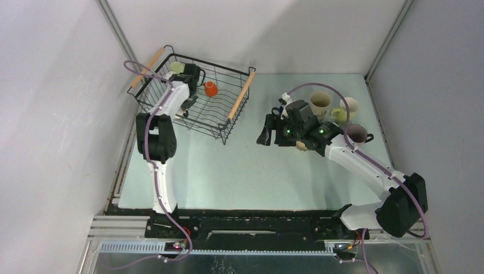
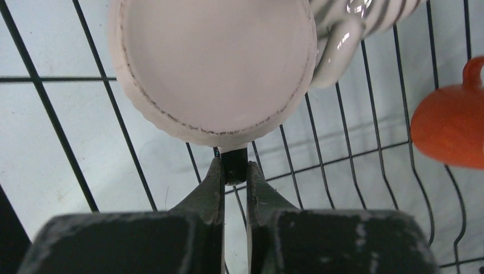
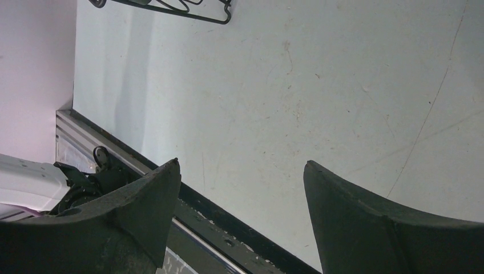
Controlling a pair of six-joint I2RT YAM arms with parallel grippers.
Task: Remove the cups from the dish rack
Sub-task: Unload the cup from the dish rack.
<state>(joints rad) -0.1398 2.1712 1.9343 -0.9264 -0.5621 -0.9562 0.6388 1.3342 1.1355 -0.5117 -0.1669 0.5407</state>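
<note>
A pale table [image 1: 240, 171] is seen from above, with the dish rack [image 1: 224, 132] set at its far left, turned at an angle, a wooden handle [image 1: 241, 94] along each of its two top edges. The left arm [image 1: 162, 148] is stretched forward into the rack. The right arm [image 1: 365, 165] is bent across the right half of the table, well apart from the rack.

Four cups are seen inside the rack. A light green cup [image 1: 177, 67] lies at the far corner, and a pale cup at the near side, its round face [image 2: 211, 63] turned to the left wrist camera. A striped cup [image 2: 348, 28] is pressed against its right side, and an orange cup [image 1: 210, 88] lies on the wires near the middle. Four more cups are gathered on the table at the far right: a tan cup [image 1: 321, 103], a cream cup [image 1: 349, 105], a light green cup [image 1: 338, 116] between them, and a mauve cup [image 1: 357, 134] nearest the arm.

The left gripper [image 2: 234, 174] is held against the lower edge of the pale cup. Its jaws are drawn almost together on a small dark piece there, probably the cup's handle in shadow, though this cannot be made out for certain. The right gripper [image 3: 241, 164] is held over bare table, its jaws spread wide with nothing between them.
</note>
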